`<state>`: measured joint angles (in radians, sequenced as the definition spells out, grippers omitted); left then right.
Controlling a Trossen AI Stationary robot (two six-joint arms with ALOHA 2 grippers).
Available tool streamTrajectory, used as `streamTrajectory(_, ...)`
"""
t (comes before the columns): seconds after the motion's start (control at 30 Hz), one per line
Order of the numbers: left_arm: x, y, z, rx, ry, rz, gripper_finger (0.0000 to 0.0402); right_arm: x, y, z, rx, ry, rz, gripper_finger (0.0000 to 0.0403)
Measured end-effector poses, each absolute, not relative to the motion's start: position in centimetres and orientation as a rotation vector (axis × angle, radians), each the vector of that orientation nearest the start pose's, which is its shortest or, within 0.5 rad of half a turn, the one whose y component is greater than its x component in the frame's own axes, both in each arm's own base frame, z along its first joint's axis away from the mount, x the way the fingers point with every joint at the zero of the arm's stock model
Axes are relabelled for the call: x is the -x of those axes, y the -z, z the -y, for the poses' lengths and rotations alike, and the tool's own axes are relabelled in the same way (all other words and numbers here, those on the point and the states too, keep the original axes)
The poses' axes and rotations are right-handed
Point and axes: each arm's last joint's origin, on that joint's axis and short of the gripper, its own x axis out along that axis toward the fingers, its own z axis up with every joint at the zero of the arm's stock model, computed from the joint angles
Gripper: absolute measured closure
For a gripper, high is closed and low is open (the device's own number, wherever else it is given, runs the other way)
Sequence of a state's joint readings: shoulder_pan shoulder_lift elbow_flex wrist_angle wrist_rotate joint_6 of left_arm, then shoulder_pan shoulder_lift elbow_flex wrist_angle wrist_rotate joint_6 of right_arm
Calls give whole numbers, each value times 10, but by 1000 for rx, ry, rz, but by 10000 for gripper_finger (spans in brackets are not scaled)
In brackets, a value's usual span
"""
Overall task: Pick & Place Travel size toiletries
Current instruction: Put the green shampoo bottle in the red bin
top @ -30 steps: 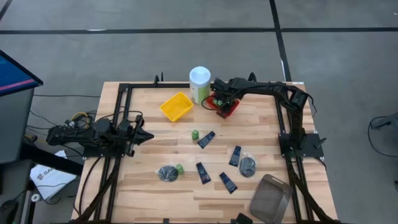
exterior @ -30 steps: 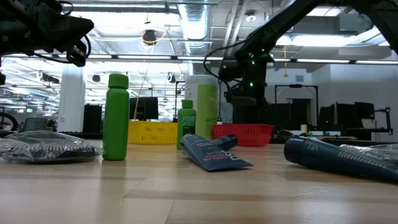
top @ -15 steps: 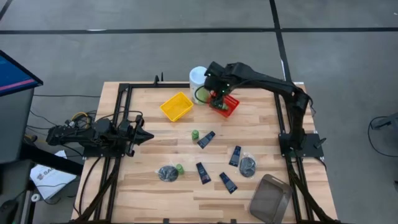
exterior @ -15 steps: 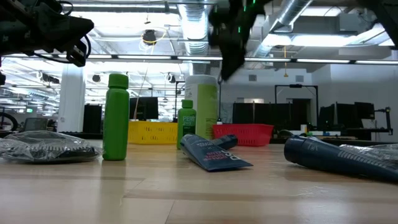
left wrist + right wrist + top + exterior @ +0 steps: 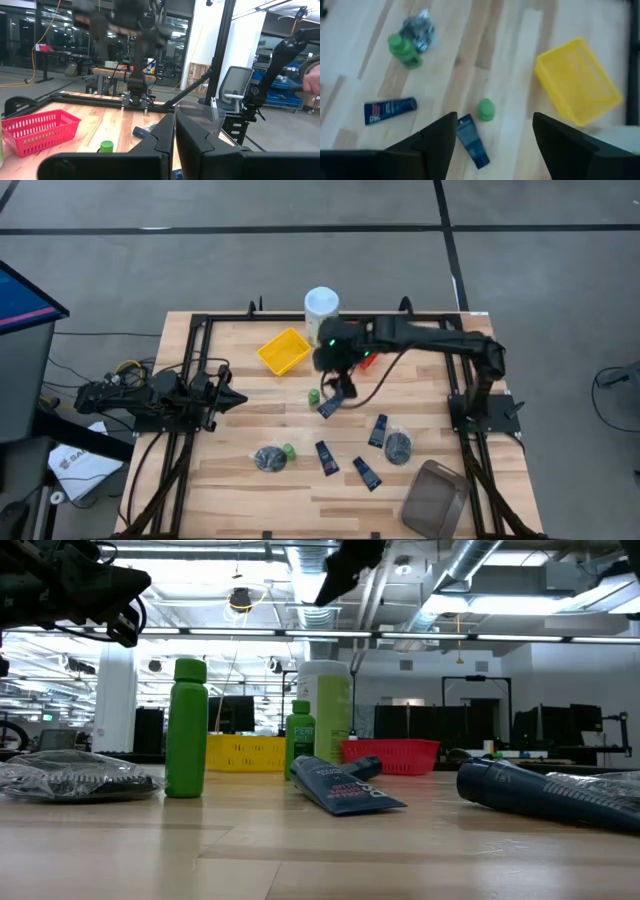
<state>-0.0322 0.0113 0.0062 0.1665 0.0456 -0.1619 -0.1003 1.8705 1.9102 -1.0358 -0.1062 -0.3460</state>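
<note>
Right claw [image 5: 338,383] spread wide and empty above the flat dark navy plastic tube [image 5: 331,404] near frame centre on the wooden table [image 5: 250,420]: likely light, soft, slightly slick, best pinched across its flat mid-body.

White print runs down the small green bottle [image 5: 300,741] standing mid-table, and only the letters "PER" can be made out there. The navy tube [image 5: 345,786] lying just in front of it carries white lettering too small to read.
</note>
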Motion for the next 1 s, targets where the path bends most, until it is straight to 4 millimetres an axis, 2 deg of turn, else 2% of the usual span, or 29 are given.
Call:
streamTrajectory(0.17, -97, -181, 4, 160, 91, 156, 390, -413, -317, 30, 254, -219, -1005, 143)
streamTrajectory(0.57, -96, -182, 4, 160, 91, 165, 390, -441, -256, 42, 258, -248, -1131, 143)
streamTrajectory(0.8, -96, -182, 4, 160, 92, 171, 390, -449, -233, 43, 263, -273, -1182, 143)
streamTrajectory(1.0, -96, -182, 4, 160, 92, 172, 390, -451, -235, 48, 263, -254, -1151, 143)
